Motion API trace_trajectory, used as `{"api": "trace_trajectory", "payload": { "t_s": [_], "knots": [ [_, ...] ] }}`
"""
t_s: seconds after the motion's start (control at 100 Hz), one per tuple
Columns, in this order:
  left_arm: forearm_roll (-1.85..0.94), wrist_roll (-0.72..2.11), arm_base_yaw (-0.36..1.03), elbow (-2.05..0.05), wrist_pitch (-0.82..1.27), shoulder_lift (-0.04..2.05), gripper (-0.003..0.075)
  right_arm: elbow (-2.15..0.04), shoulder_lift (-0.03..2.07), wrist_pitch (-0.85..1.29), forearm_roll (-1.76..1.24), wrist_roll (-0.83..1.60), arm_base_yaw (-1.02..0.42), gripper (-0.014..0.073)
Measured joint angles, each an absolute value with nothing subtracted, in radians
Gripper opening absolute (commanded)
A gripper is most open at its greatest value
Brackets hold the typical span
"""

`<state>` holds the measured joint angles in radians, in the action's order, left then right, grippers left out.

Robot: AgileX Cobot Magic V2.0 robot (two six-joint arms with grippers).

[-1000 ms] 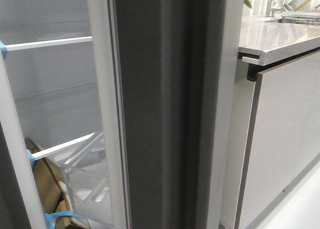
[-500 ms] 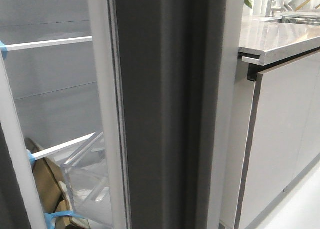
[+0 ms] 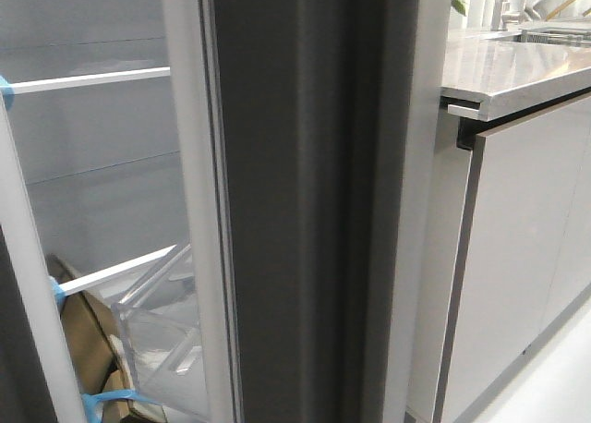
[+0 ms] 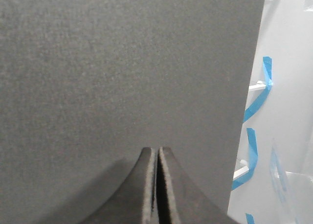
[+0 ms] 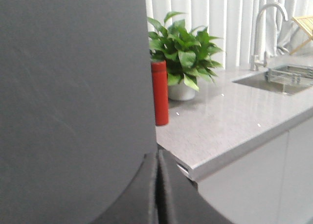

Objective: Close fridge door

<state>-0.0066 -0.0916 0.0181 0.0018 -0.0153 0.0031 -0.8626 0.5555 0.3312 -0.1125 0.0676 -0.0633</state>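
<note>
**Both arms set against a fridge not yet shut**

The fridge door (image 3: 305, 201) stands ajar, filling the middle of the front view edge-on, its matte dark grey face turned toward the cabinets and its white gasket rim (image 3: 189, 164) toward the open fridge interior. Through the gap on the left, white shelf rails (image 3: 92, 79), a clear plastic drawer (image 3: 162, 335), some cardboard (image 3: 83, 340) and strips of blue tape (image 3: 111, 400) are visible, so the closing is judged to be mid-way at most.

The left gripper (image 4: 157, 185) has its fingers pressed together with nothing between them, tips at or very near a dark panel; real contact cannot be confirmed. The right gripper (image 5: 157, 190) is likewise closed and empty, close to a different grey panel, the one beside the counter. Neither arm shows in the front view.

The step in hand appears to be the push itself: closed fingertips used as a blunt pad against a handleless door. The next move calls for steady forward pressure along the door's swing, keeping the tips on the flat face so that they do not slide off the edge, until the gasket meets the frame.

Beside the fridge runs a speckled stone-look countertop (image 5: 234, 121) over pale glossy cabinet fronts (image 3: 526, 257). On it stand a red bottle (image 5: 159, 93) and a leafy potted plant (image 5: 183, 55), with a sink (image 5: 281, 77) and tap (image 5: 266, 28) farther along, before white vertical blinds (image 5: 230, 18)
</note>
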Motion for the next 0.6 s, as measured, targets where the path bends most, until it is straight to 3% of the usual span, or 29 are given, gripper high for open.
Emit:
{"api": "trace_trajectory", "payload": {
  "t_s": [0.24, 0.6],
  "knots": [
    [-0.007, -0.092, 0.018, 0.002, -0.015, 0.003, -0.0021, -1.021, 0.632, 0.405, -0.113, 0.068, -0.226, -0.0076],
    [-0.007, -0.092, 0.018, 0.002, -0.015, 0.003, -0.0021, -1.046, 0.653, 0.413, -0.113, 0.068, -0.518, -0.0076]
  ]
}}
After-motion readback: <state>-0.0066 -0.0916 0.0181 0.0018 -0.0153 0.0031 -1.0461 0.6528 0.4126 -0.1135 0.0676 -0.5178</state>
